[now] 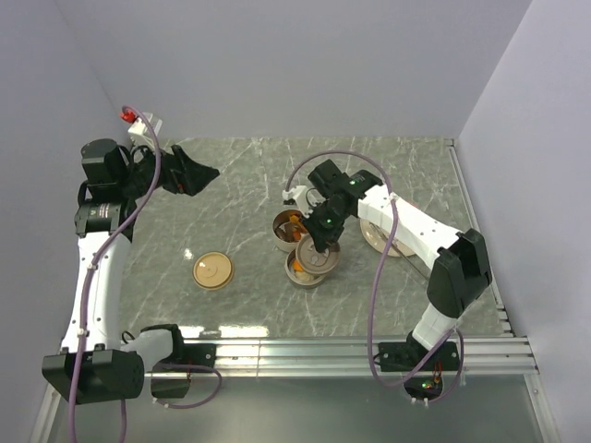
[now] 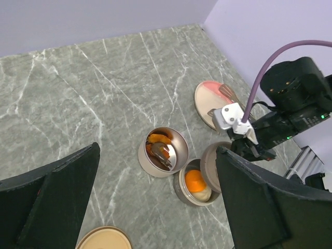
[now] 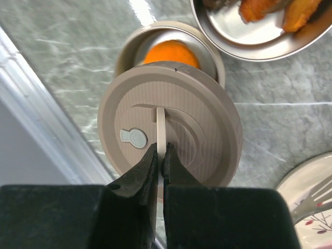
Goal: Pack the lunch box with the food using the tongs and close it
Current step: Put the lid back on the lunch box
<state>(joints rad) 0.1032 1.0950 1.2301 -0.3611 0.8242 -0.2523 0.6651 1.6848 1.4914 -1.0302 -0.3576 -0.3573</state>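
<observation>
The lunch box stands as two round metal tiers side by side. One tier (image 2: 180, 150) holds orange and reddish-brown food (image 2: 158, 139). The other tier (image 2: 182, 191) holds an orange chunk (image 2: 194, 179) and a pale round piece (image 2: 204, 193). My right gripper (image 3: 161, 155) is shut on the thin handle strap of a taupe round lid (image 3: 207, 129), which hangs tilted over the orange-chunk tier (image 3: 165, 54). My left gripper (image 2: 155, 207) is open and empty, up at the far left (image 1: 194, 173), well away from the tiers. A silver utensil (image 3: 314, 199) lies on the plate; I cannot tell whether it is the tongs.
A pale pink plate (image 2: 207, 98) sits right of the tiers, partly under the right arm (image 1: 406, 226). A tan lid (image 1: 212, 270) lies flat on the marble table left of the tiers. Metal rails (image 1: 351, 351) run along the near and right edges, and walls close in on three sides.
</observation>
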